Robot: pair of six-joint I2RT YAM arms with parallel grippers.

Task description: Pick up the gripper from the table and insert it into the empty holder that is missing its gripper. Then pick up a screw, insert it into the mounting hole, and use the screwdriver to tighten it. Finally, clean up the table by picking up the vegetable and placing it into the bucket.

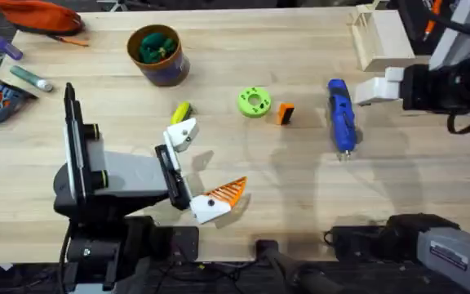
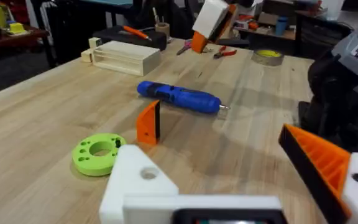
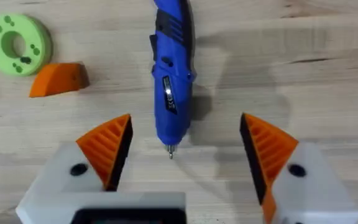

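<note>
The pale wooden tabletop [image 1: 243,175] carries everything. The left arm lies folded low at the near left, its left tool [image 1: 201,170] spread wide: one white mount bears an orange ribbed pad, the other is the empty holder [image 1: 181,134], a bare white angular plastic mount. The right arm reaches in from the far right, its right tool [image 3: 183,146] spread with both orange pads raised above the table beside the bright blue pen-shaped screwdriver [image 1: 340,113], which lies flat. The dark blue round bucket [image 1: 158,55] with a tan rim stands far left of centre. A flat green ring-shaped dish [image 1: 254,102] sits mid-table, the small orange ribbed gripper piece [image 1: 285,113] just beside it. The yellow toy vegetable [image 1: 181,110] lies beside the empty holder.
</note>
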